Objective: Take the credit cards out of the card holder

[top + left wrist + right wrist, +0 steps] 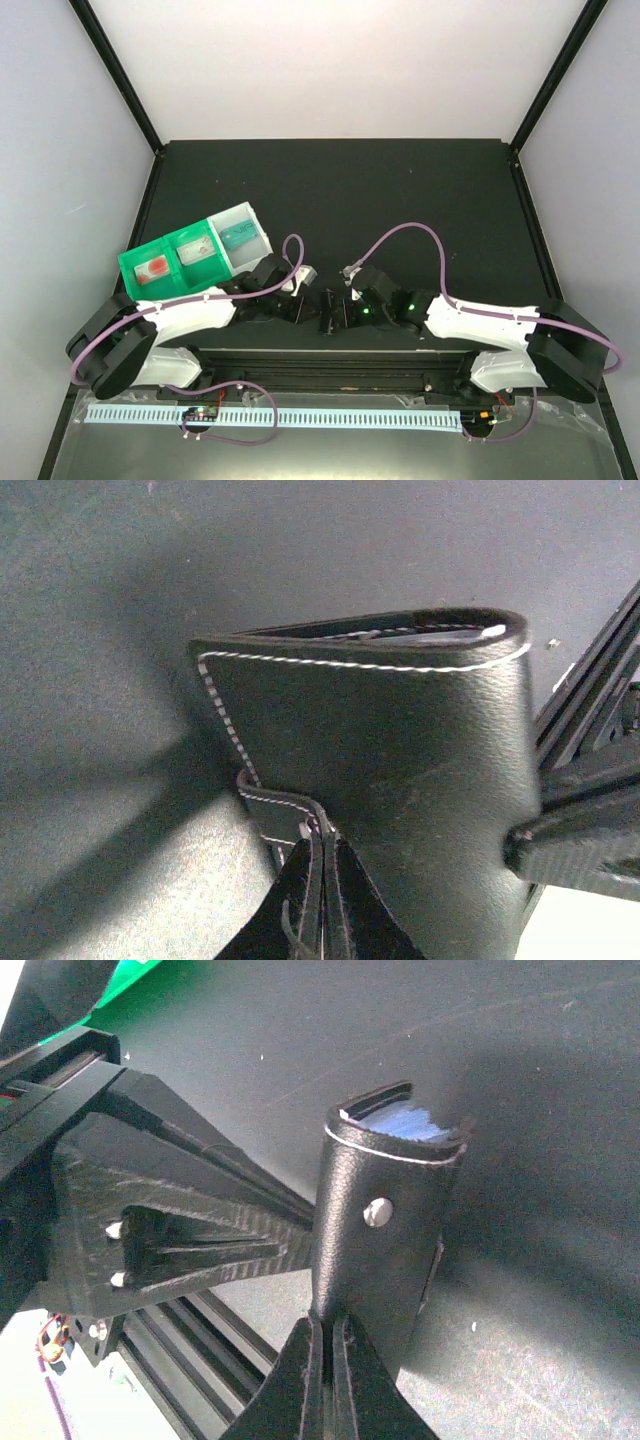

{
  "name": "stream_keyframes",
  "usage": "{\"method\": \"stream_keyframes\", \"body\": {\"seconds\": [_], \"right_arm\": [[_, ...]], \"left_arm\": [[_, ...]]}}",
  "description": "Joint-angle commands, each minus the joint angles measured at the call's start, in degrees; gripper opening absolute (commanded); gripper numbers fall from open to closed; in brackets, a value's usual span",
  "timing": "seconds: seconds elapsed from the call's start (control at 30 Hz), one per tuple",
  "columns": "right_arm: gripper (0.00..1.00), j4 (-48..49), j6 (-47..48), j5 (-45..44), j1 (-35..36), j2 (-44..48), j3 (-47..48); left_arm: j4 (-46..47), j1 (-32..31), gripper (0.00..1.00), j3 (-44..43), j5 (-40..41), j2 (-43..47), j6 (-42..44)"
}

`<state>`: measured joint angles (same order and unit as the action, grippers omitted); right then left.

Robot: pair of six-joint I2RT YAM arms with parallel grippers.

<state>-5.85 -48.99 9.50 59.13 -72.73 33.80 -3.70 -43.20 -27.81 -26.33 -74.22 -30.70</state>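
Note:
The card holder [328, 311], black leather with white stitching, hangs just above the dark table between my two grippers. My left gripper [322, 845] is shut on a stitched flap at the lower left edge of the card holder [400, 750]. Thin card edges [420, 635] show in its open top slot. My right gripper [325, 1325] is shut on the bottom edge of the card holder [385, 1250], below a silver snap stud. A pale blue card [405, 1122] peeks out of the top opening. In the top view the left gripper [305, 305] and right gripper [347, 312] meet at the table's near middle.
A green-and-clear compartment tray [190, 255] stands just beyond the left arm, with small items in its compartments. A black rail [330, 365] runs along the near table edge, and a white slotted strip [270, 415] lies below it.

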Motion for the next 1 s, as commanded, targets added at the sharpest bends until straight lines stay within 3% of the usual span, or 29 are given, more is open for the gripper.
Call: {"method": "stream_keyframes", "body": {"seconds": [0.0, 0.3, 0.67, 0.97], "right_arm": [[0.01, -0.5, 4.5, -3.6, 0.5, -3.0, -0.7], [0.01, -3.3, 5.8, -12.8, 0.5, -3.6, -2.3], [0.01, -4.0, 5.7, -17.8, 0.5, -10.3, -2.1], [0.03, -4.2, 4.8, -19.5, 0.5, -9.7, -2.4]], "left_arm": [[-1.0, 0.0, 0.01, -1.5, -3.6, 2.9, -1.3], [-4.3, 0.1, 0.02, -1.4, -0.8, 3.9, -0.4], [-3.6, 0.2, 0.02, 0.5, 0.2, 4.7, -1.1], [-4.2, 0.3, 0.02, 1.0, -0.8, 9.2, -2.5]]}}
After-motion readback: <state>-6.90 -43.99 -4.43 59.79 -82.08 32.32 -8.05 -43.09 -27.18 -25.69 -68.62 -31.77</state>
